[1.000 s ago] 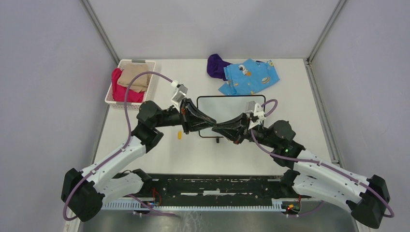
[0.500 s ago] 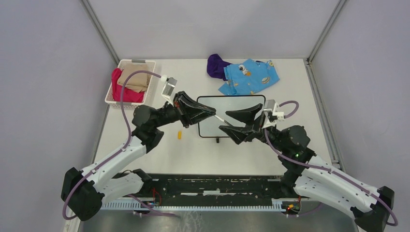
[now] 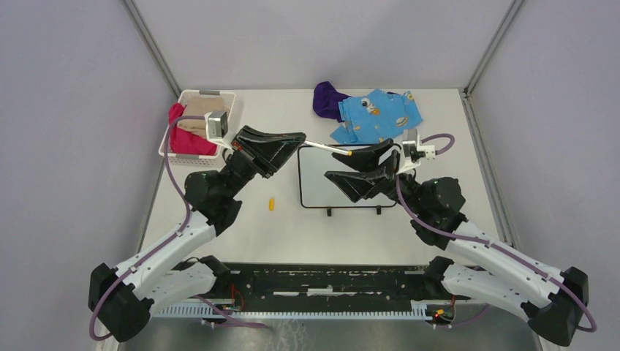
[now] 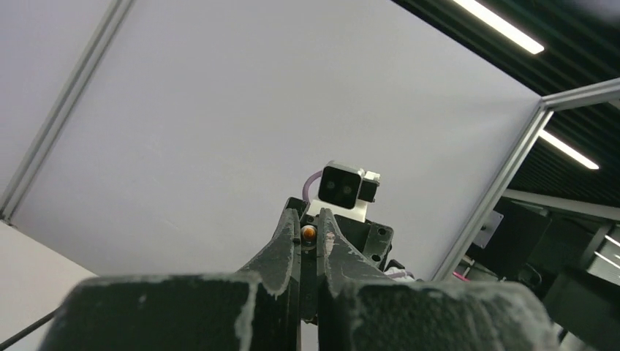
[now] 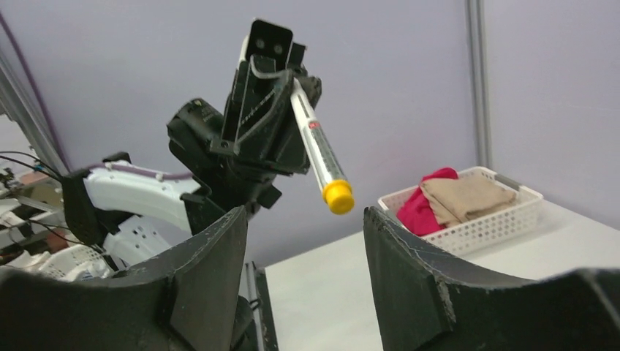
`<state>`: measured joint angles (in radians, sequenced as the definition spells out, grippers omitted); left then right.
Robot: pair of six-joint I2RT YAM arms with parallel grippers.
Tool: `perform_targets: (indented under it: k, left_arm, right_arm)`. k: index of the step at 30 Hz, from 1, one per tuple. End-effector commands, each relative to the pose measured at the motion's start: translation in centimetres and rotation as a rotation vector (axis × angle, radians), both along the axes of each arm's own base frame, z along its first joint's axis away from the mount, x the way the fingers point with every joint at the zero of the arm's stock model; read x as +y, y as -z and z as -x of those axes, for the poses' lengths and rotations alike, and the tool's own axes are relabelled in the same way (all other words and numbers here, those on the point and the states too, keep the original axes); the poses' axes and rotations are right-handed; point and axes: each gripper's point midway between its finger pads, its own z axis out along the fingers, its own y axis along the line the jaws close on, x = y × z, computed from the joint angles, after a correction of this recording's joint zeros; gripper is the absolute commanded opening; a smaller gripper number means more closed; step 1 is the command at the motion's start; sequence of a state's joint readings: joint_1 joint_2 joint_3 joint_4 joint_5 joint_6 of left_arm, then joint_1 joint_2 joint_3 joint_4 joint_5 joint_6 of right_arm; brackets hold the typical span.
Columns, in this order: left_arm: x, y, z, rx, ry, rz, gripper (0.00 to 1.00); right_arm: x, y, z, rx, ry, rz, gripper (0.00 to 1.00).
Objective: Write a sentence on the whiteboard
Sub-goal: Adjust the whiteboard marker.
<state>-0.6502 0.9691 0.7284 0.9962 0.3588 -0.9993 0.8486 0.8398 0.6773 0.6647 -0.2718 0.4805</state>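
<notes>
Top external, white table (image 3: 292, 234), whiteboard (image 3: 316, 183), grey walls (image 3: 307, 44), L jaws grip marker (image 3: 329, 148), R jaws released.

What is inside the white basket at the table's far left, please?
A folded beige cloth lies on a red cloth in the white basket; anything beneath them is hidden.

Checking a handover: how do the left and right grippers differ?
The left gripper is shut on a marker; the right gripper is open and empty. The left gripper sits beside the whiteboard's left edge; the right gripper sits over it. Both are raised, facing each other.
</notes>
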Motion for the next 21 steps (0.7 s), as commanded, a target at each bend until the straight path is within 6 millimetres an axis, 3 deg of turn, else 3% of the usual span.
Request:
perform_targets:
  k: [1, 8, 13, 17, 21]
  left_arm:
    - [3.1, -4.5, 0.5, -0.007, -0.101, 0.136, 0.02]
    - [6.6, -7.1, -2.2, 0.077, -0.359, 0.164, 0.02]
    - [7.6, -9.5, -3.0, 0.083, -0.435, 0.184, 0.02]
    - [9.2, -11.3, -3.7, 0.075, -0.557, 0.176, 0.02]
    - [10.4, -11.7, -5.2, 0.091, -0.679, 0.149, 0.02]
  right_arm:
    - [-0.4, -6.6, 1.5, -0.075, -0.076, -0.167, 0.66]
    - [-0.1, -7.2, -1.0, -0.095, 0.050, -0.105, 0.66]
    - [1.3, -9.3, -3.0, -0.146, 0.120, 0.042, 0.69]
    - [0.9, -10.0, -7.6, -0.096, 0.331, 0.144, 0.71]
    - [-2.2, -10.2, -14.1, -0.031, 0.710, 0.206, 0.74]
